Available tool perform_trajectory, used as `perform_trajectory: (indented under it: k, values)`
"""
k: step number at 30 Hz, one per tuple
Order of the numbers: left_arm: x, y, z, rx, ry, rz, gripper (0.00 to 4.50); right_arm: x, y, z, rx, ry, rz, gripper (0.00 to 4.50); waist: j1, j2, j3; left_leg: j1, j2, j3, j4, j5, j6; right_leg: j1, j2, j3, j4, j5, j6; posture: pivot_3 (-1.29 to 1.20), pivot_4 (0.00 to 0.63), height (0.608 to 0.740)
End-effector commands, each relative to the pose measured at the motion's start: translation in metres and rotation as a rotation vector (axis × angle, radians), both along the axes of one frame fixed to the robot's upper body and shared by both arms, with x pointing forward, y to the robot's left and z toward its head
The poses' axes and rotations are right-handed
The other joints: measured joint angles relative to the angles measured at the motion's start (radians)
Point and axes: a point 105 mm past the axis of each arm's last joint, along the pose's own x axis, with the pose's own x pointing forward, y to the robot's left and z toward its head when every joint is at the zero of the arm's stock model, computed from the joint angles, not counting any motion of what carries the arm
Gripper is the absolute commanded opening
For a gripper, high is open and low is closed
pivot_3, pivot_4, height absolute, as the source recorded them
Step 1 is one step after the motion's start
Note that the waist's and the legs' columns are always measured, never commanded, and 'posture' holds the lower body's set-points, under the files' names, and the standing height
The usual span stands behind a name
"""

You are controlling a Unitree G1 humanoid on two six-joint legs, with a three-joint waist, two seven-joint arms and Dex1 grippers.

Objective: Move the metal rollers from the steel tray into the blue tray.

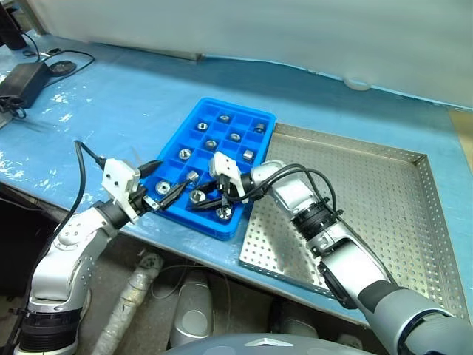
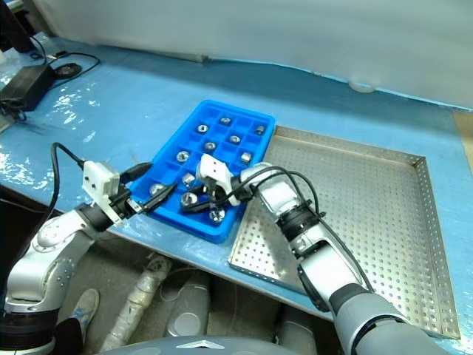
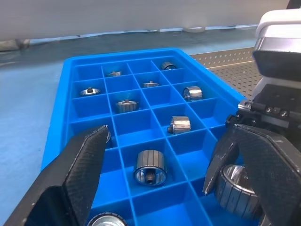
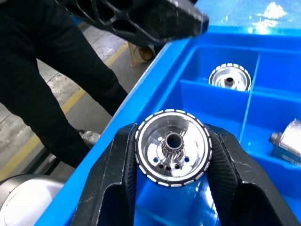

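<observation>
The blue tray [image 1: 203, 105] lies left of the steel tray [image 1: 369, 185], touching its rim. Several metal rollers [image 1: 224, 118] sit in the blue tray's compartments. My right gripper [image 4: 173, 150] hangs over the blue tray's near end, shut on one metal roller [image 4: 173, 147] held face-on between its ribbed pads, just above a near-edge compartment. My left gripper [image 3: 162, 141] stands open at the same near end, its fingers spread over the first rows and close beside the right gripper [image 1: 201, 198].
A black power adapter [image 1: 22, 78] with cables lies at the far left of the blue-covered table. A small white round object [image 1: 358, 83] sits at the back. Just below both grippers runs the table's front edge.
</observation>
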Motion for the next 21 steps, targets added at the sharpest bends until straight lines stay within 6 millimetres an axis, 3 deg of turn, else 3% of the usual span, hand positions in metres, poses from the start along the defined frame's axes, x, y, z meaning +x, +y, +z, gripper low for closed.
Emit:
perform_trajectory:
  k: [1,4,8,15,21]
  values:
    - [0.0,-0.004,0.002,0.016,-0.001,-0.029,4.5,-0.003,0.003,0.011,0.042,-0.023,0.005,3.06,-0.001,0.0,0.0,0.0,0.0,0.0,0.0,0.0,0.0,0.0,0.0,0.0,0.0,0.0,0.0,0.43,0.15,0.74]
    - [-0.001,-0.009,0.002,0.01,0.013,-0.063,4.5,0.002,0.002,0.014,0.055,-0.033,-0.024,4.03,-0.009,0.0,0.0,0.001,0.0,0.0,0.0,0.0,0.0,0.0,0.0,0.0,0.0,0.0,0.0,0.42,0.15,0.74]
    - [0.001,-0.014,-0.003,0.035,0.042,-0.103,4.5,0.008,-0.004,0.016,0.054,-0.046,-0.059,4.03,-0.017,0.0,0.0,0.001,0.0,0.0,0.0,0.0,-0.001,0.001,0.0,0.0,0.001,0.0,0.0,0.39,0.15,0.74]
    - [0.004,-0.029,-0.014,0.103,0.088,-0.202,4.5,0.02,-0.034,0.018,-0.005,-0.088,-0.125,4.03,-0.029,0.0,0.0,0.003,0.0,0.0,0.001,0.001,-0.002,0.003,0.0,0.0,0.002,0.0,0.0,0.33,0.15,0.74]
    - [0.011,-0.035,-0.014,0.106,0.084,-0.239,4.5,0.016,-0.047,0.025,-0.077,-0.157,-0.081,4.03,-0.074,0.0,0.0,0.004,0.0,0.0,0.002,0.002,-0.003,0.003,0.0,0.0,0.003,0.0,0.0,0.28,0.15,0.74]
